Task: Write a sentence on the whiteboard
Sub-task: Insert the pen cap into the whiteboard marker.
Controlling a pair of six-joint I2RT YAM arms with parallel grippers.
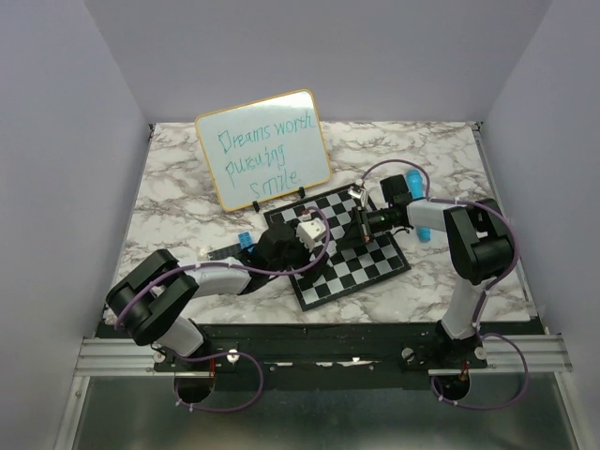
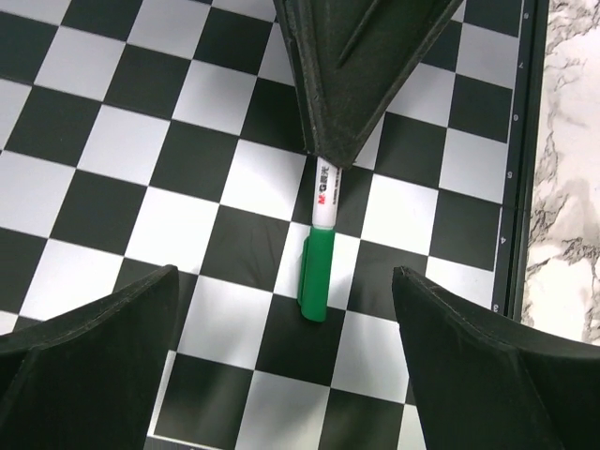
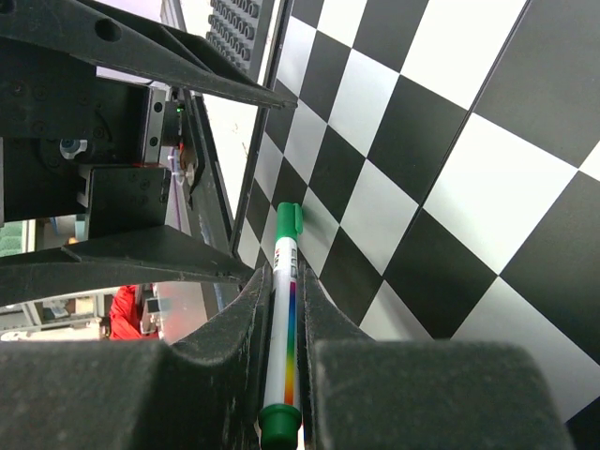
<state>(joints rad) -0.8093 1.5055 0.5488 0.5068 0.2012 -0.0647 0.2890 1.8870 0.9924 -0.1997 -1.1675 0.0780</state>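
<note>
**A:** ok, headcount, what's actually on the surface (image 1: 169, 206)?

**B:** One whiteboard (image 1: 263, 150), one chessboard (image 1: 342, 258), one marker (image 2: 319, 253), two pincers. There's also one blue thing (image 1: 413, 176) off the chessboard's right side, can't tell what it is. The sentence (image 1: 262, 155) is three teal lines: "Dreams worth / pursuing / smile."

**A:** and where's the whiteboard vs the pincers?

**B:** It's at the back left, propped up and leaning back, just behind the chessboard's far corner. Both pincers hang over the chessboard in front of it, and neither is touching it. The writing faces them.

**A:** pincer states?

**B:** The right pincer (image 3: 281, 281) is clamped on the marker's white barrel. The green cap is on and pokes out past the fingertips, and there's a green butt at the other end. The left pincer (image 2: 286, 281) is spread wide with nothing in it. Its two fingers (image 2: 94, 366) sit either side of the capped end, well clear of it.

**A:** cap touching the chessboard?

**B:** It's over the squares, but I can't tell if it's actually touching.
</note>
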